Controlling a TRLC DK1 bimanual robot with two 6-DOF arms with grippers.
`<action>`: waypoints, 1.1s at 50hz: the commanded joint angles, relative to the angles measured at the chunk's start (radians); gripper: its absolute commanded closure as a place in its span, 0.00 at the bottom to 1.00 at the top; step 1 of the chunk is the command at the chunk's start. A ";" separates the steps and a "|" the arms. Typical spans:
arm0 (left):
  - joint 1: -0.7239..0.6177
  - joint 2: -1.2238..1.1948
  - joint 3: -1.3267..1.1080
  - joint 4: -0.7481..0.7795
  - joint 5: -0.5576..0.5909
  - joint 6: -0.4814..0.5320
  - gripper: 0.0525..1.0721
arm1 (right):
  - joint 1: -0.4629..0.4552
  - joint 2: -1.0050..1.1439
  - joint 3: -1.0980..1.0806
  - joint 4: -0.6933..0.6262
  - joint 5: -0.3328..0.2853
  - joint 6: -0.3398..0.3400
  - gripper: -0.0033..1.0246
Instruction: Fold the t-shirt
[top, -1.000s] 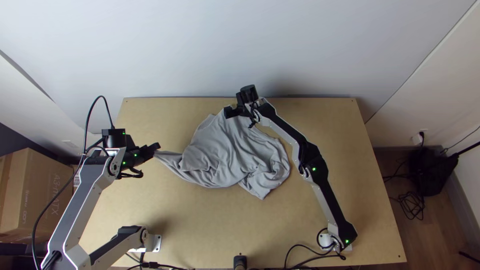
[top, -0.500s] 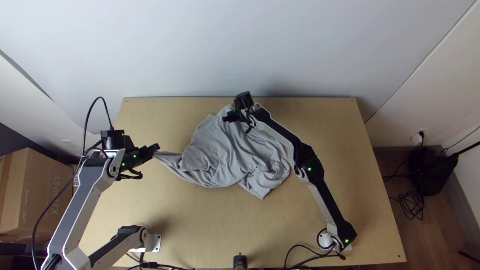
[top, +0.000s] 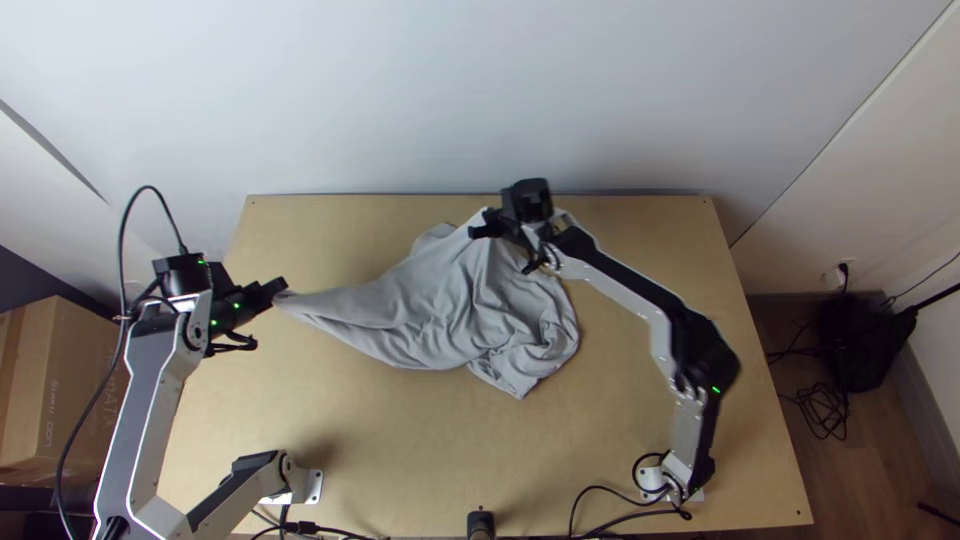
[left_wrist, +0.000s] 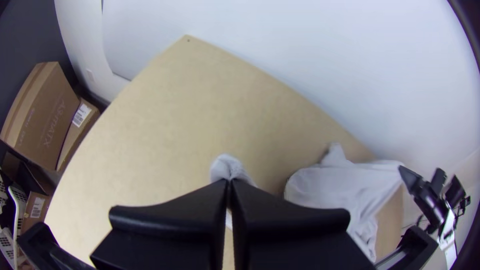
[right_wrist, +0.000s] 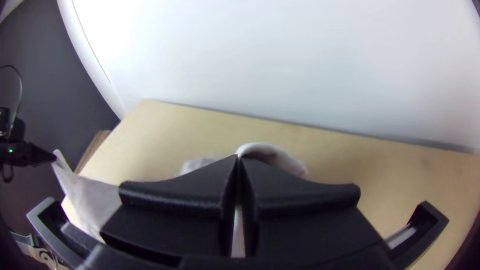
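The grey t-shirt (top: 430, 310) lies bunched and creased on the table, with two parts pulled up. At its left end, my left gripper (top: 280, 292) is shut on a drawn-out tip of cloth; in the left wrist view the fingers of my left gripper (left_wrist: 228, 186) meet on the cloth. My right gripper (top: 480, 227) is shut on the shirt's far edge, which is lifted into a peak. The right wrist view has my right gripper (right_wrist: 238, 162) pinching a fold of the t-shirt (right_wrist: 270, 152). Which part of the shirt each holds, I cannot tell.
The light wooden table (top: 640, 400) ends at a pale wall along its far edge. Cardboard boxes (top: 60, 380) stand beyond the left edge. A black cable (top: 600, 495) runs near the right arm's base, and a small black object (top: 480, 522) sits at the near edge.
My left gripper has moved left, stretching its end of the shirt. The right gripper has shifted right with the far edge, and the right arm's elbow has swung outward to the right.
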 joint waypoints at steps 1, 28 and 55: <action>0.024 -0.001 0.082 0.027 0.009 0.034 0.97 | -0.025 -0.156 -0.106 0.031 0.006 0.024 0.97; -0.004 0.059 0.486 0.194 -0.045 0.184 0.97 | -0.308 -0.847 -0.208 -0.181 0.008 0.019 0.97; 0.116 -0.350 0.530 0.362 -0.092 0.218 0.98 | -0.367 -1.376 -0.182 -0.333 0.011 -0.093 0.97</action>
